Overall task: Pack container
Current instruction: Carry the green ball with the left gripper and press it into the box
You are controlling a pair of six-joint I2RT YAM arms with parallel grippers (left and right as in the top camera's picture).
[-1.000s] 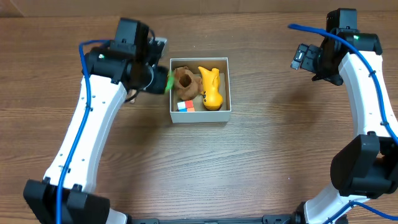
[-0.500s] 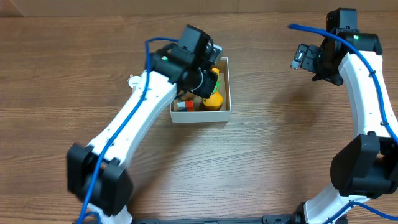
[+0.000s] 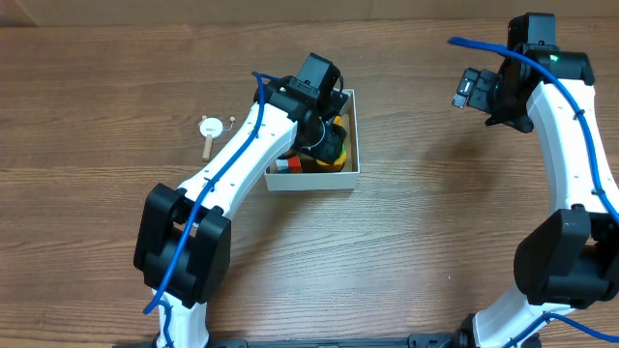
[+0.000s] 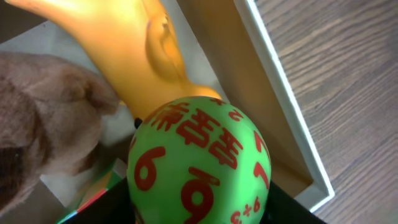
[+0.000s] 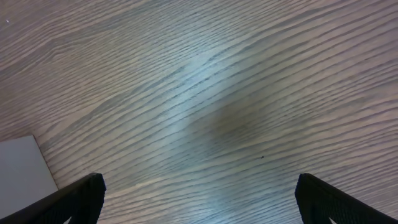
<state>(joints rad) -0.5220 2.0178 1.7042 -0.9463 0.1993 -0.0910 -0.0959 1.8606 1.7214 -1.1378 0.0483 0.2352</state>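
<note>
The left gripper (image 4: 199, 214) is letting go of a green ball (image 4: 199, 162). Its dark fingers are opening on both sides at the bottom edge of the left wrist view, and the ball fills the gap between them. The ball is smooth and slightly glossy, printed with red numerals. Just behind it, and touching it or very nearly so, lies a yellow toy (image 4: 124, 43) with a sleek, moulded surface and a long curved neck. A brown plush toy (image 4: 43, 118), soft and fuzzy, sits against the yellow toy's left side. The corner of a small coloured block (image 4: 93, 194) shows below the plush. All of this lies inside the container (image 4: 280, 81), a square, shallow cardboard box with a thin white rim and plain brown inner walls. From overhead it stands on the wood-grain table (image 3: 416, 242), a little left of centre, with the left arm reaching over it. Well apart, at the far right, the right gripper (image 5: 202, 202) hangs over bare wood with its fingertips spread wide and nothing between them.
</note>
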